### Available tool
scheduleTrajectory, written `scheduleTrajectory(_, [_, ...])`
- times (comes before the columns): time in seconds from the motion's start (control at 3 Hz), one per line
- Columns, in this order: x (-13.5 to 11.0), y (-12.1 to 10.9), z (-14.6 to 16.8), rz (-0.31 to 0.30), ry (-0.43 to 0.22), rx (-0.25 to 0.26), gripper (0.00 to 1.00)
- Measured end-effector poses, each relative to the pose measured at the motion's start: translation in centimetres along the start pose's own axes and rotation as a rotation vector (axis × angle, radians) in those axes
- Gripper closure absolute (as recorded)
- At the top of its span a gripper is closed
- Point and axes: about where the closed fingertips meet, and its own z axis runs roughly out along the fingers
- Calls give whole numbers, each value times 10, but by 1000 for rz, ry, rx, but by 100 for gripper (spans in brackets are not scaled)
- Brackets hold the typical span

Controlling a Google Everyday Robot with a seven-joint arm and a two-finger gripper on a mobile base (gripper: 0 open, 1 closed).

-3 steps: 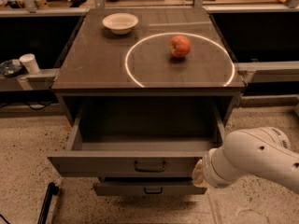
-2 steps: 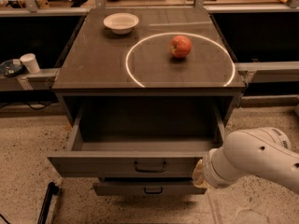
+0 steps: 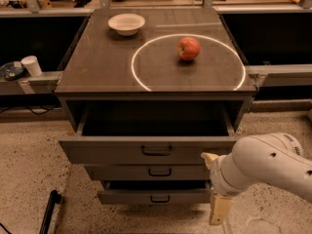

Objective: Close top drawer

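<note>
The top drawer [image 3: 97, 150] is the widest grey drawer of the cabinet. It stands partly pulled out and looks empty inside, with a black loop handle [image 3: 156, 150] at the middle of its front. My gripper [image 3: 214, 183] is at the right end of the drawer front, on the white arm that comes in from the lower right. Its fingers are spread: one fingertip [image 3: 209, 158] touches or nearly touches the front panel, and the other fingertip [image 3: 219, 209] points down toward the floor. It holds nothing.
Two shorter drawers, one [image 3: 151, 171] above the other [image 3: 153, 197], stick out slightly below. The cabinet top [image 3: 97, 67] holds a red apple [image 3: 188, 48] and a white bowl [image 3: 126, 23]. A white cup [image 3: 32, 65] stands on a ledge at left. A black rod [image 3: 48, 211] lies on the floor.
The top drawer has slid partway back into the cabinet. My gripper has stayed in place and opened.
</note>
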Motion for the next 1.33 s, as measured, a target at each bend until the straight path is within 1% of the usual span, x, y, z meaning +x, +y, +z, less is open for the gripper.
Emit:
scheduleTrajectory(0.33, [0, 0, 0, 0, 0, 0, 0])
scheduleTrajectory(0.67, [-5, -5, -11, -3, -53, 22, 26])
scheduleTrajectory(1.0, [-8, -23, -14, -20, -100, 48, 50])
scheduleTrajectory(1.33, [6, -53, -4, 11, -98, 82, 80])
